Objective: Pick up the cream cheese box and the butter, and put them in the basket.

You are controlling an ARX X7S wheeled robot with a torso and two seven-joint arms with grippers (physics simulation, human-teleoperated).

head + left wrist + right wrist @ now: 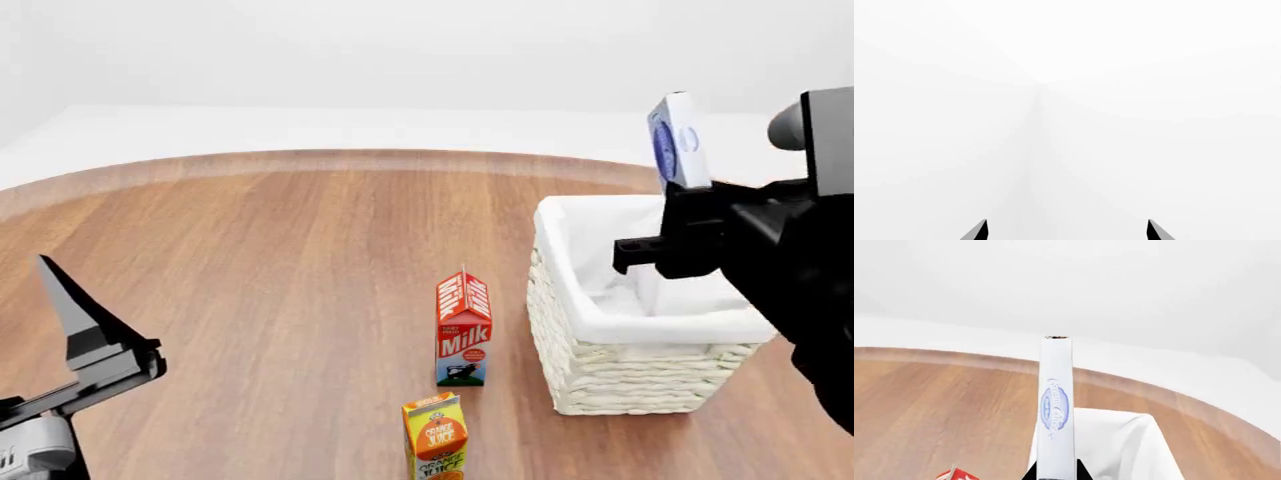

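Spanning a white room, the round wooden table point(267, 260) carries the basket point(627, 375); right gripper point(1056, 475) clamps the cream cheese box point(1055, 410).

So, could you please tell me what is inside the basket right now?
Only the white cloth lining shows inside the basket. The right gripper holds the cream cheese box above it, and its arm covers the right part, so butter cannot be ruled out.

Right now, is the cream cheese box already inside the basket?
No. The right gripper holds the cream cheese box above the basket.

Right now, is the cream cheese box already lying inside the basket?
No, the cream cheese box is held upright in the right claw above the basket.
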